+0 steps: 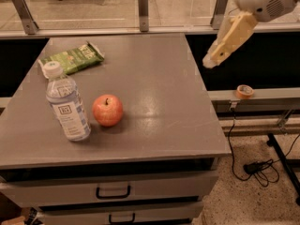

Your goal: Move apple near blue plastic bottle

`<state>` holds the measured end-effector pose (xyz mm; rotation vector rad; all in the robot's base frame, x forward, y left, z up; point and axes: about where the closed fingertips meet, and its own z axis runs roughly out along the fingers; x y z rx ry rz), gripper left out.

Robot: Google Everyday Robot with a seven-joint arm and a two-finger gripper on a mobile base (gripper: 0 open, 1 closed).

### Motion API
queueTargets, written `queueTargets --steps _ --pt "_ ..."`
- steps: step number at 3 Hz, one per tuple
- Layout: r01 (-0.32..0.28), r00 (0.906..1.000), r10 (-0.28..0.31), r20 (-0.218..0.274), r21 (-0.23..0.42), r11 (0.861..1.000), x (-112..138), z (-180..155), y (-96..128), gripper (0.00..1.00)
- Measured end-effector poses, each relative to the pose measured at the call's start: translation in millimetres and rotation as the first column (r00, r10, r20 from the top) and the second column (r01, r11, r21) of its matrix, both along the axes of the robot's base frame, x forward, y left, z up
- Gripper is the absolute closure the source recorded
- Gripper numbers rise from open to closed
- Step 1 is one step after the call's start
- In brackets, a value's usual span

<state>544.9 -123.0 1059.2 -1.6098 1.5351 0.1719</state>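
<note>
While the gripper [209, 61] hangs up in the air by the table's [159, 69] right edge (can't tell if it's open or closed), the apple [107, 110] sits stem-up just right of the blue plastic bottle [68, 104]. The bottle stands upright with its cap on top, and its label text isn't readable.

Open tabletop [159, 88] right of apple [107, 110], bottle [68, 108] blocks left; pincer [209, 61] hangs beyond right edge.
</note>
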Motion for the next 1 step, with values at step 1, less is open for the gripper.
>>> queueTargets --steps 1 --pt "0.069 0.9959 -0.068 0.059 -0.017 0.997 44.6 14.9 -49.4 0.0"
